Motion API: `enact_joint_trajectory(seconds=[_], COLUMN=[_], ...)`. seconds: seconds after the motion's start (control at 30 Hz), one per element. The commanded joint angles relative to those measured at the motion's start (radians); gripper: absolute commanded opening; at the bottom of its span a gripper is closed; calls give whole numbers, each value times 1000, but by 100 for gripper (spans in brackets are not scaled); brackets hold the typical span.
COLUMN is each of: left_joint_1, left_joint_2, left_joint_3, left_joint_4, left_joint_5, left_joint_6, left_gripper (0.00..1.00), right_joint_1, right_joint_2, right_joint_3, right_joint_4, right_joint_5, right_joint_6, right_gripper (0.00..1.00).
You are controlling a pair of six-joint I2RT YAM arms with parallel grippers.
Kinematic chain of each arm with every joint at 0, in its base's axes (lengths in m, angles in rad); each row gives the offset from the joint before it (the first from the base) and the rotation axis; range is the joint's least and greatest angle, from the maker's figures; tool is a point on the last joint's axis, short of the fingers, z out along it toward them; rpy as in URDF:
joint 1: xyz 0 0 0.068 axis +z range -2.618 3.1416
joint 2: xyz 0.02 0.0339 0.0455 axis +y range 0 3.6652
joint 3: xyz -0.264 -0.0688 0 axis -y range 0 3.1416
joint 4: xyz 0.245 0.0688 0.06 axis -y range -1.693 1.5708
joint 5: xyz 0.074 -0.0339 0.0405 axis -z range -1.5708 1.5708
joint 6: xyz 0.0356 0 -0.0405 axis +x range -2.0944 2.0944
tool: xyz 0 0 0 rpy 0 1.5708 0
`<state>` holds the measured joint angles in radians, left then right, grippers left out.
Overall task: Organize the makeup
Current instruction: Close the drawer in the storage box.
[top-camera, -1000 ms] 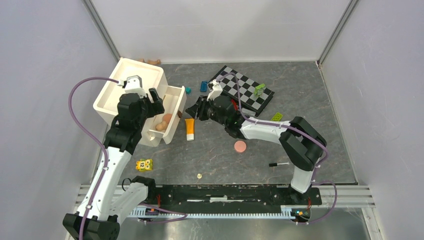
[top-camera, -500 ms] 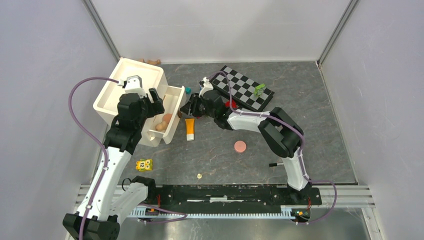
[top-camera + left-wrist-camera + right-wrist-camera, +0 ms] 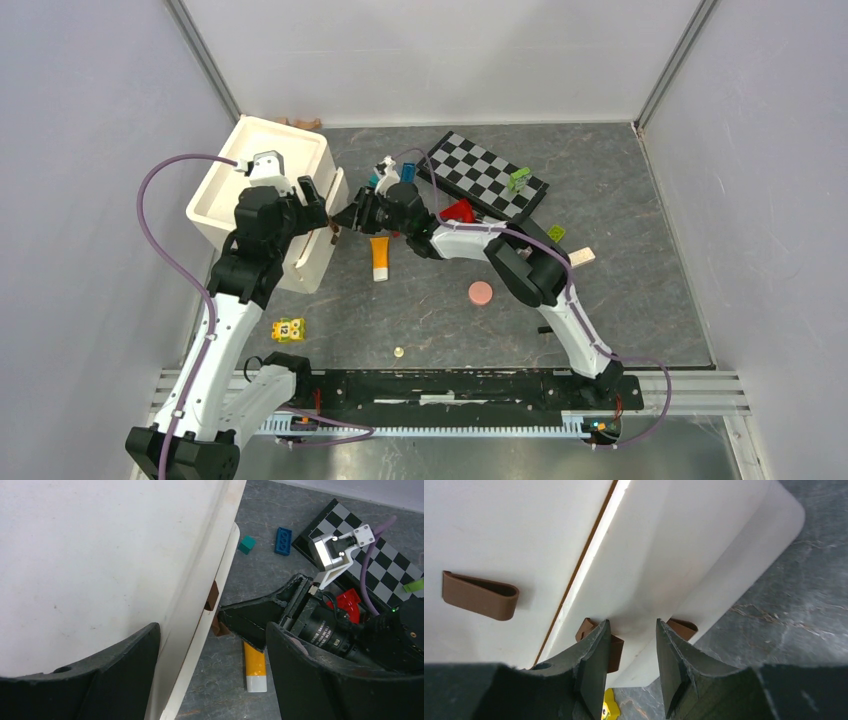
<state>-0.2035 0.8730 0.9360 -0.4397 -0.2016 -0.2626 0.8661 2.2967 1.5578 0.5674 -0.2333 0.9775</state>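
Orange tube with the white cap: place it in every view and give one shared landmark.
Top view: the orange tube lies centre-left, just right of the white drawer box.
Left wrist: bottom centre, right of the box's edge.
Right wrist: not in it.
Shared landmark: the white drawer box, seen in all three views.

The brown handle (image 3: 214,596) of the white drawer (image 3: 220,562), the right end effector (image 3: 225,616) at it, orange tube (image 3: 253,662) just below

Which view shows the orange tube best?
The top view: the orange tube is in sight whole, white cap and all. The left wrist view shows it closer, but the right fingers hide its far end. The right wrist view misses it.
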Motion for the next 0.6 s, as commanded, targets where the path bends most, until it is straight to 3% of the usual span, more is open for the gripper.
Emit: enact_joint_trajectory(seconds=[0.0, 0.3, 0.4, 0.57], left_joint_1=[-10, -8, -8, -8], left_joint_2=[23, 22, 24, 23], left_joint_3=[-7, -8, -8, -8], left_joint_4=[-108, -108, -108, -108], left_joint_5=[111, 115, 115, 115], left_joint_6=[-17, -17, -17, -17], left_gripper=[83, 83, 83, 83], right_joint_1=[28, 36, 37, 36], right_joint_2=[49, 126, 130, 53], right_joint_3=[115, 207, 207, 80], right_joint_4=[67, 84, 105, 93], right_joint_5=[-36, -62, -77, -15], right_joint_6=[46, 90, 89, 41], right_gripper=[45, 46, 54, 58])
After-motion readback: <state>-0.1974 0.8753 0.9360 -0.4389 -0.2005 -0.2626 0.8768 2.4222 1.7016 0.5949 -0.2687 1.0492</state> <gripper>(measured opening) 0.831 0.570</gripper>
